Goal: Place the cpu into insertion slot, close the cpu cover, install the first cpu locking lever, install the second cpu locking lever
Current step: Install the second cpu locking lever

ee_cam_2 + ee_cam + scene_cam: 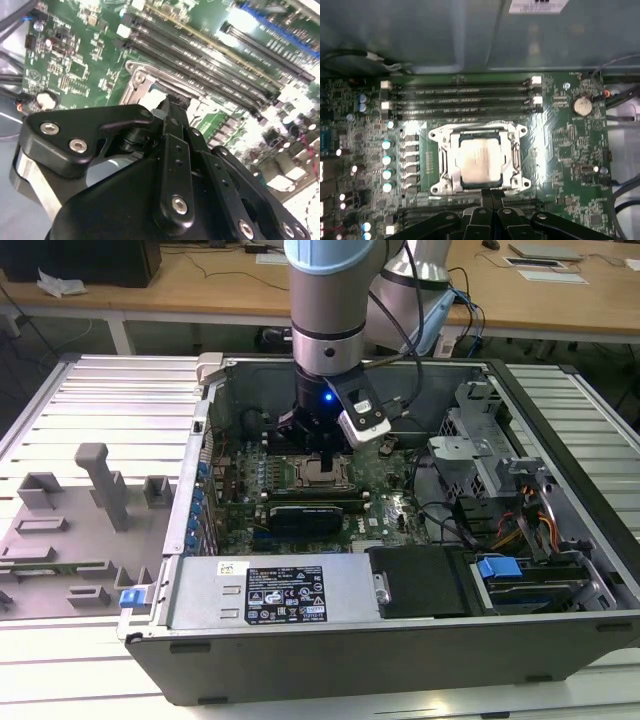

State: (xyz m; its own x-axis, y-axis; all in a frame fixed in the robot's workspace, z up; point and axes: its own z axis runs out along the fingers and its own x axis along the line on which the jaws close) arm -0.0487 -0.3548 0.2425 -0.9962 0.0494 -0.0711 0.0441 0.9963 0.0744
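Note:
The cpu (479, 161), a flat square chip with a shiny grey top, lies in the insertion slot (436, 136) on the green motherboard. The cpu cover (513, 156), a silvery frame, lies down flat around the chip. In the first wrist view my gripper (492, 199) is shut, its black fingertips pressed together just off one edge of the socket. In the second wrist view the gripper (172, 104) hangs low over the socket's metal rim (136, 86). In the exterior view the gripper (326, 454) stands straight above the cpu (320, 474) inside the open computer case.
Long black memory slots (460, 99) run beside the socket, with a coin battery (580, 105) nearby. The case holds a power supply (270, 590) at the front and a drive cage (480, 455) with cables on the exterior view's right. A grey fixture plate (70, 530) lies left of it.

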